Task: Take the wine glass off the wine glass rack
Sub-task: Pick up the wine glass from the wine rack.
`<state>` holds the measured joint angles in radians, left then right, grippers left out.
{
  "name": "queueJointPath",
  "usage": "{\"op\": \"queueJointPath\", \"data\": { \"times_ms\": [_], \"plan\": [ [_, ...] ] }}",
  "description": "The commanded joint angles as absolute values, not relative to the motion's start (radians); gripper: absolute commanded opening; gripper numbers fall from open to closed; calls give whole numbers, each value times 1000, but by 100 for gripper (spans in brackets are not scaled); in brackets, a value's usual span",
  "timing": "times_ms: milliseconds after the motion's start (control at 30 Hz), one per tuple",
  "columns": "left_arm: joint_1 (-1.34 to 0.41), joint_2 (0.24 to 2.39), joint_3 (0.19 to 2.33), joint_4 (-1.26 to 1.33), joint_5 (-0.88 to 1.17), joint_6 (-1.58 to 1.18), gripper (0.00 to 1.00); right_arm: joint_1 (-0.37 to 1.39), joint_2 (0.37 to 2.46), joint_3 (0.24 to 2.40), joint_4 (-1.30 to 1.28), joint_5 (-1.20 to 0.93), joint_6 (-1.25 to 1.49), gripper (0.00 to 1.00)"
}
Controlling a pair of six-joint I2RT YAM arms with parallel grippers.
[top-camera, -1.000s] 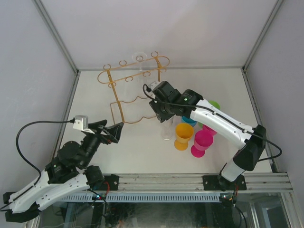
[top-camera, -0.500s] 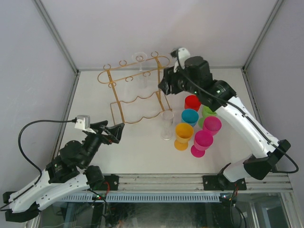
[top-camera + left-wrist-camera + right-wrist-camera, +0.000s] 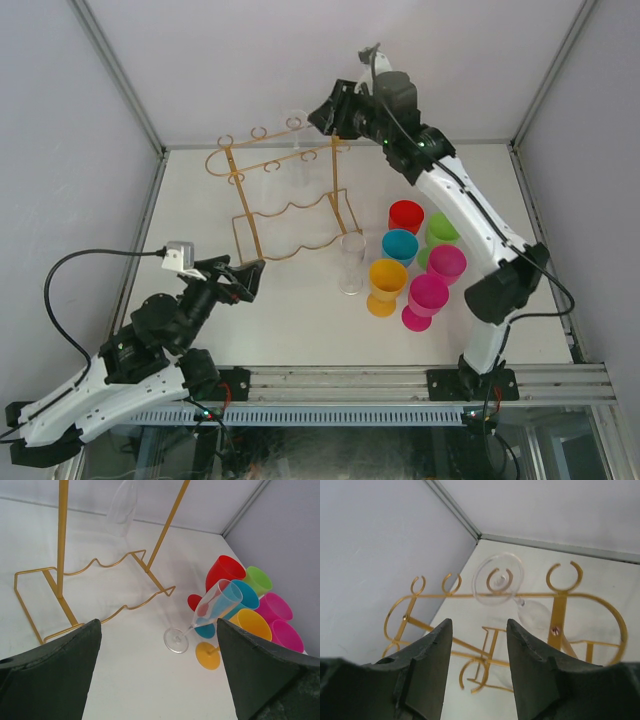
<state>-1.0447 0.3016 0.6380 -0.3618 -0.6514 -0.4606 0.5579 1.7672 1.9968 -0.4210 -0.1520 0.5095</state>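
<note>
The right arm stretches far up toward the upper middle of the overhead view, its right gripper (image 3: 322,113) poised above the right end of the wine glass rack (image 3: 558,617). Its jaws are moderately parted, holding and touching nothing. The left arm is folded low at the lower left, the left gripper (image 3: 157,630) spread wide and empty, facing the rack's base. The wine glass (image 3: 497,580) is clear and hangs upside down from the rack's top rails, its round foot resting on them in the upper centre of the right wrist view and its bowl hanging below.
</note>
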Motion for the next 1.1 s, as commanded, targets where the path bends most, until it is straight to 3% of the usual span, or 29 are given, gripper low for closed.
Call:
{"op": "queueJointPath", "data": {
  "times_ms": [0, 400, 1067],
  "plan": [
    [-1042, 319, 663, -360, -645, -474, 100, 560, 1876, 2196, -431, -122, 573, 47],
    [-1041, 287, 660, -391, -674, -460, 100, 557, 2072, 2425, -505, -126, 559, 44],
    [-1041, 284, 666, -393, -667, -453, 100, 560, 2157, 2460, -514, -121, 555, 42]
  ]
}}
